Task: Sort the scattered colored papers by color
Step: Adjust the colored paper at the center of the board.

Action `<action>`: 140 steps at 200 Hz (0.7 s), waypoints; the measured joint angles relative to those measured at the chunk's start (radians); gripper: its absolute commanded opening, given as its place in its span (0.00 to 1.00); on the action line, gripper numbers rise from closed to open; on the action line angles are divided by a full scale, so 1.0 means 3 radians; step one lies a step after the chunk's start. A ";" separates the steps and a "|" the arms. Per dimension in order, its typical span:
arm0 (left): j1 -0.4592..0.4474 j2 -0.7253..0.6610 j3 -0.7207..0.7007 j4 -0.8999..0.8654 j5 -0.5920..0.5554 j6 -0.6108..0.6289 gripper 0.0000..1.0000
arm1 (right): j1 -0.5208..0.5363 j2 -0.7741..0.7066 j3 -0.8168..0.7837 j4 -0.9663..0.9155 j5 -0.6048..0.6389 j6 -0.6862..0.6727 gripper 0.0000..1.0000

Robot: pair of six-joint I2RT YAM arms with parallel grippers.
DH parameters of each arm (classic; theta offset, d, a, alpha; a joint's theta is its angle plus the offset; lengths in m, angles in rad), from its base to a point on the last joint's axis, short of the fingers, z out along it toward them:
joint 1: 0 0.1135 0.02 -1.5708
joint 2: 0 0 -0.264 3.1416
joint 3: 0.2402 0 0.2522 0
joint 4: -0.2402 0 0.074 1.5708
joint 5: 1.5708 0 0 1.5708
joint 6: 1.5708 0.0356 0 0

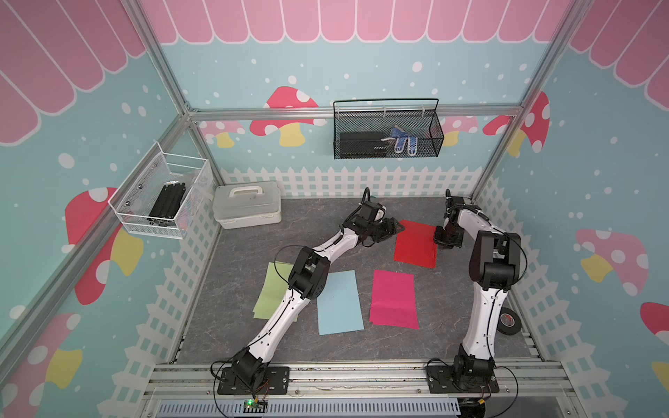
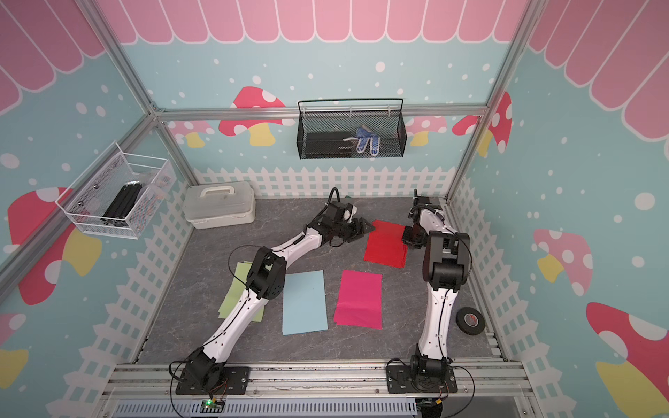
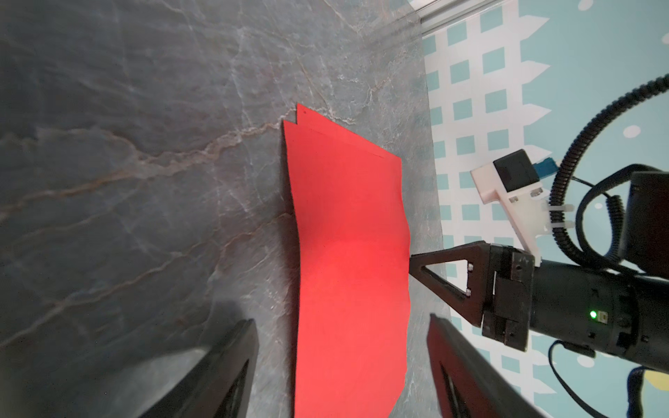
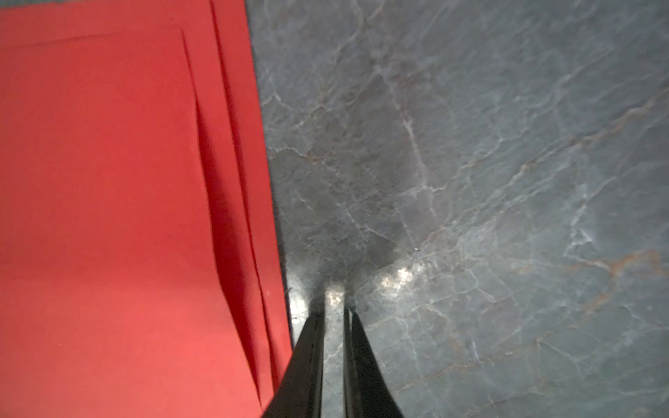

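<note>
- Left gripper (image 1: pixel 396 228): fingers spread wide on either side of the red papers (image 1: pixel 414 244), clasping nothing.
- Right gripper (image 4: pixel 335 313): fingers pressed nearly together, empty, tips at the red papers' right edge.
- Red papers lie toward the worktop's (image 1: pixel 253 253) far right corner. The green paper (image 1: pixel 269 289), blue paper (image 1: pixel 339 302) and magenta paper (image 1: pixel 394 300) lie side by side mid-worktop.
- Black mesh basket (image 1: pixel 387 153): a blue-white item and something black.
- White wire basket (image 1: pixel 144 226): black parts.
- White box (image 1: pixel 248 206): lid on.

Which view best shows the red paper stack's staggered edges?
Right wrist: the thin red paper sheets fill half the frame, edges clearly staggered. Left wrist shows offset corners; both top views show it only small.
</note>
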 measured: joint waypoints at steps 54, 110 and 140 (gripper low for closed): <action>-0.0053 0.0090 0.0107 0.0076 0.0052 -0.0094 0.77 | -0.0001 0.0004 0.0000 0.0029 -0.0092 -0.0015 0.14; -0.0084 0.0140 0.0193 0.0156 0.0099 -0.0174 0.77 | -0.0001 0.0009 0.0000 0.0053 -0.0172 -0.0053 0.14; -0.0092 0.0197 0.0242 0.0189 0.0104 -0.0211 0.76 | -0.0001 0.0010 0.0001 0.0064 -0.0200 -0.0078 0.14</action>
